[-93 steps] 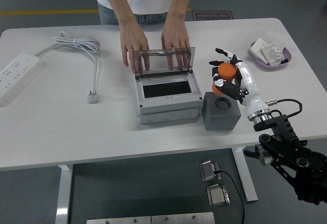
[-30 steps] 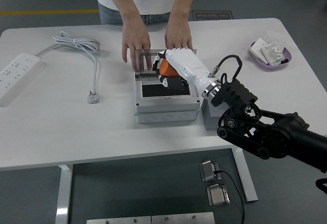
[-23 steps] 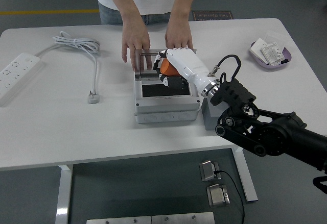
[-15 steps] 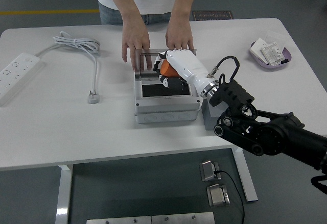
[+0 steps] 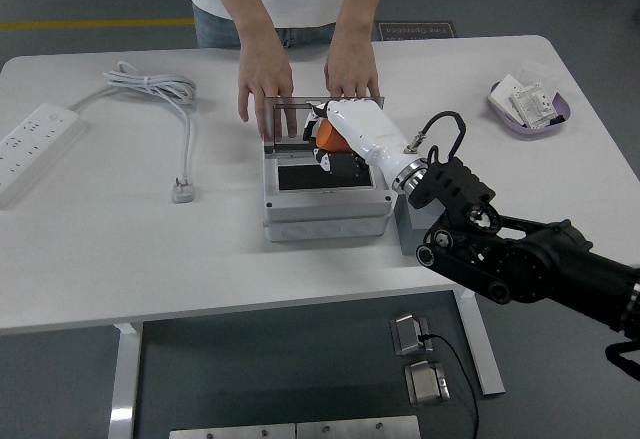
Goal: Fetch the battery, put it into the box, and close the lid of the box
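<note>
Since three seconds ago the right robot hand (image 5: pixel 335 137) has carried the orange battery (image 5: pixel 326 132) from beside the grey foam block (image 5: pixel 408 221) to above the open box (image 5: pixel 325 184); over the last second it has barely shifted.

Head view: the fingers are curled round the battery, just over the box's dark opening. A person's hands (image 5: pixel 262 94) hold the clear lid (image 5: pixel 290 119) upright at the far edge. No left arm shows. Judged rigid, smooth-skinned and fairly light, the battery is best gripped round its cylindrical sides. The surface (image 5: pixel 120 249) also bears a power strip (image 5: pixel 30 144).
</note>
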Available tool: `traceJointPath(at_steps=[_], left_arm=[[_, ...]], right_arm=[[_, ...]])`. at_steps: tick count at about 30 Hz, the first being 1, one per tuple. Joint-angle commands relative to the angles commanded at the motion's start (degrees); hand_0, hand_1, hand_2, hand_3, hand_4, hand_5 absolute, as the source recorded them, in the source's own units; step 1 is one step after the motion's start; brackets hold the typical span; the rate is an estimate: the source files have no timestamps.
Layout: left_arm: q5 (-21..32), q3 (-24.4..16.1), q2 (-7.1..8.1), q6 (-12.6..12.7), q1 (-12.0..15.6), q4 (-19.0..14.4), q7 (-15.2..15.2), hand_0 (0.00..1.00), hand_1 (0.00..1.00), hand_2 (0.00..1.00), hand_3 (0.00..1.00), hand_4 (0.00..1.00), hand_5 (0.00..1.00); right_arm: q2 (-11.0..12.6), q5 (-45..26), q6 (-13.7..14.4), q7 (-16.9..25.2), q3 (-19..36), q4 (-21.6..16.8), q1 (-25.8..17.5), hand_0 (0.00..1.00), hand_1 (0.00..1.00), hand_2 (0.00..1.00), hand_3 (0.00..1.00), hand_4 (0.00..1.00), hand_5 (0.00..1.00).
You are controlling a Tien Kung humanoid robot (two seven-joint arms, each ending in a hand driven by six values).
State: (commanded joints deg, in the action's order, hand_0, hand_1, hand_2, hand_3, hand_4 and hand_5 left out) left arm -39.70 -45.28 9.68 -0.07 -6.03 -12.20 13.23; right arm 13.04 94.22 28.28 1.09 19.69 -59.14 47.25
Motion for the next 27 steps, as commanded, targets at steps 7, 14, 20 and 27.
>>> traceJointPath(at_steps=[7, 14, 20, 27], left_arm=[[-0.1, -0.1, 0.03, 0.0, 0.0, 0.0, 0.0, 0.667, 0.727, 0.681, 0.623, 0.631, 0.18], [-0.1, -0.1, 0.01, -0.1, -0.1, 0.0, 0.0, 0.666, 0.727, 0.682, 0.624, 0.631, 0.175], [0.0, 0.1, -0.04, -0.1, -0.3, 0.0, 0.0, 0.666, 0.727, 0.684, 0.624, 0.63, 0.176], [-0.3, -0.1, 0.02, -0.1, -0.3, 0.0, 0.1, 0.666, 0.727, 0.683, 0.625, 0.632, 0.179]], right_arm=[[-0.2, -2.2, 1.2, 1.3, -0.2, 0.9, -0.5, 0.002, 0.148, 0.244, 0.32, 0.164, 0.002], [-0.4, -4.4, 1.7, 2.1, -0.6, 1.8, -0.6, 0.002, 0.062, 0.254, 0.354, 0.236, 0.002], [-1.2, -7.8, 2.4, 4.1, -1.6, 4.7, -0.5, 0.002, 0.05, 0.257, 0.359, 0.251, 0.002], [-1.6, -10.4, 2.5, 5.5, -2.2, 5.9, -0.3, 0.002, 0.051, 0.259, 0.355, 0.255, 0.002]])
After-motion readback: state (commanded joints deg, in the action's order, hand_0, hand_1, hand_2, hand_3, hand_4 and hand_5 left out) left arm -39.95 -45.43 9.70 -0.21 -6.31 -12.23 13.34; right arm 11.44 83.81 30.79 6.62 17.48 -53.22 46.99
